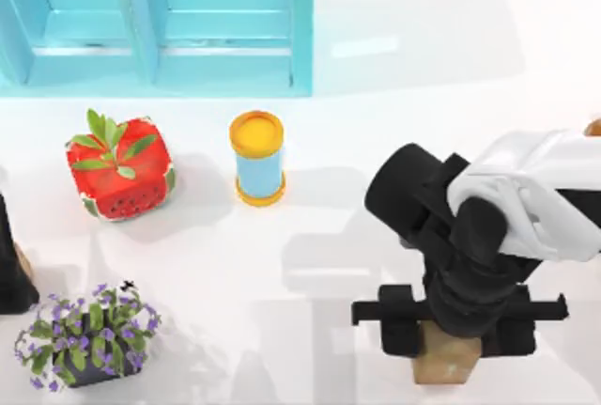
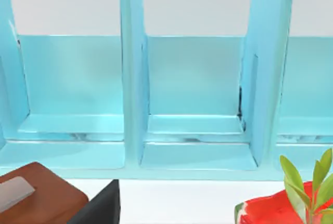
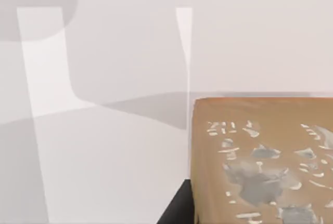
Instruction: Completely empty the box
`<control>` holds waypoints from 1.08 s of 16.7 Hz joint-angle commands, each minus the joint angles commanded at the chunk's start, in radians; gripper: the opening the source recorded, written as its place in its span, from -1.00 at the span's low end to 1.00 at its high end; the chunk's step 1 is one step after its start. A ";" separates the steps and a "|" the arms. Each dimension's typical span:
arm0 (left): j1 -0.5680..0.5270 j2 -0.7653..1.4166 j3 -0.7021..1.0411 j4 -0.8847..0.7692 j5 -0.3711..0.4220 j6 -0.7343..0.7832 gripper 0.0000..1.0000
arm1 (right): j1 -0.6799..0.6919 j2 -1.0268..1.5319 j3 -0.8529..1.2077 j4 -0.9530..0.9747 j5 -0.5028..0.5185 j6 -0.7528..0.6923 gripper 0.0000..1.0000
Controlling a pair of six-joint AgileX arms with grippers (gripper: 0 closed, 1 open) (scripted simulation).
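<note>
**At five o'clock on the table: tan block under the right gripper**

Item: tan block (image 1: 441, 360), flat-topped with pale flecks, resting on the white table (image 1: 319, 264) at five o'clock. Right gripper (image 1: 458, 330) stood directly over it, dark fingers flanking its sides; whether they clamped or merely bracketed it could not be told. Left gripper (image 1: 9, 278) sat parked at nine o'clock. Blue box (image 1: 160, 24) at eleven o'clock, compartments apparently bare. Also logged: strawberry-patterned cube (image 1: 120, 168), yellow-capped can (image 1: 257, 158), purple-flowered plant (image 1: 86, 334). Handling note: if releasing, part the fingers fully, then rise straight up, so the block is not dragged or tipped.
</note>
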 joint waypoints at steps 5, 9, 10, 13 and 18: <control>0.000 0.000 0.000 0.000 0.000 0.000 1.00 | 0.000 0.000 0.000 0.000 0.000 0.000 -0.10; 0.000 0.000 0.000 0.000 0.000 0.000 1.00 | 0.000 0.000 0.000 0.000 0.000 0.000 0.51; 0.000 0.000 0.000 0.000 0.000 0.000 1.00 | 0.000 0.000 0.000 0.000 0.000 0.000 0.66; 0.000 0.000 0.000 0.000 0.000 0.000 1.00 | 0.000 0.000 0.000 0.000 0.000 0.000 1.00; 0.000 0.000 0.000 0.000 0.000 0.000 1.00 | 0.000 0.000 0.000 0.000 0.000 0.000 1.00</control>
